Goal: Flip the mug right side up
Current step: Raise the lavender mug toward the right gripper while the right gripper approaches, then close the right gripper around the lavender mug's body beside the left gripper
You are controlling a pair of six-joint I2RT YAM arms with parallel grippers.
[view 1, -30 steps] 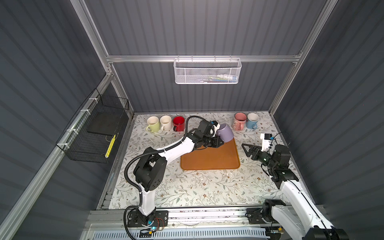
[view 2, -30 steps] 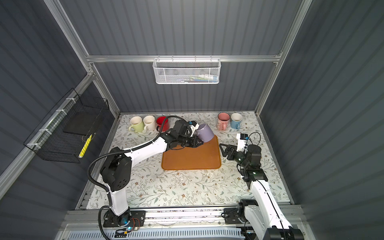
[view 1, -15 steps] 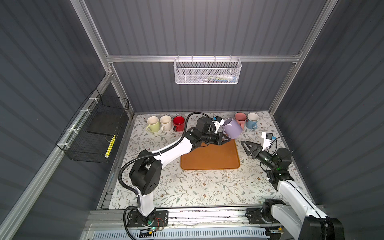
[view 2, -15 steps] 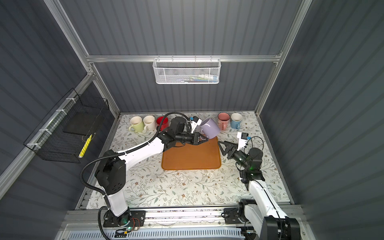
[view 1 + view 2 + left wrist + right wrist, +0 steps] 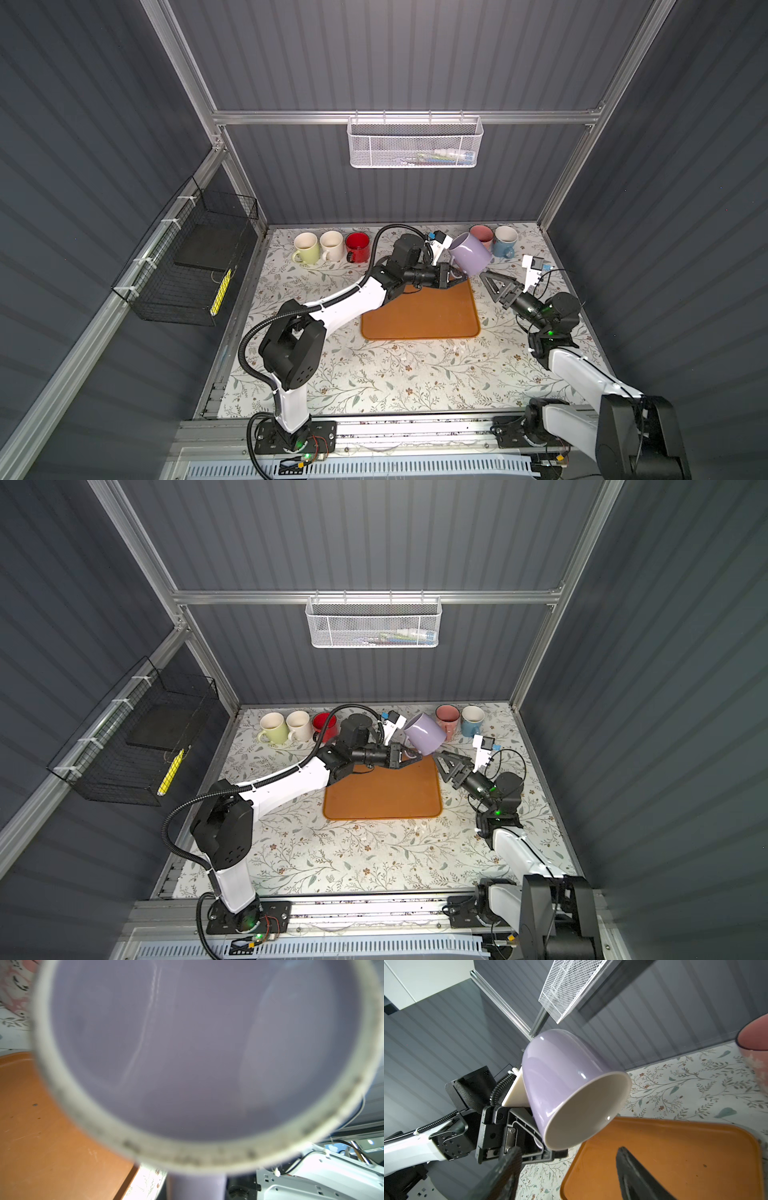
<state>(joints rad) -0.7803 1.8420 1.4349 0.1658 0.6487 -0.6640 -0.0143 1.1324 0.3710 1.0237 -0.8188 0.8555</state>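
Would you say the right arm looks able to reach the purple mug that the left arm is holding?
Probably yes: the right gripper is open and aimed at the purple mug, which the left gripper holds tilted by its handle side, with nothing between them.

Six mugs in all: one green mug [image 5: 306, 248], one cream mug [image 5: 331, 246], one red mug [image 5: 358, 247], one lilac mug [image 5: 469, 253], one pink mug [image 5: 481, 235] and one blue mug [image 5: 505, 242].

One orange tray [image 5: 419, 316].

One desk [image 5: 395, 374].

Two baskets: one white basket [image 5: 413, 145] and one black basket [image 5: 187, 266]. The black basket holds two things, one yellow stick [image 5: 219, 286] and one dark slab [image 5: 208, 249]. The contents of the white basket are too small to count.

Two arms, the left arm [image 5: 345, 299] and the right arm [image 5: 582, 374]. Each carries one end effector, making two: the left end effector [image 5: 461, 276] and the right end effector [image 5: 490, 284].
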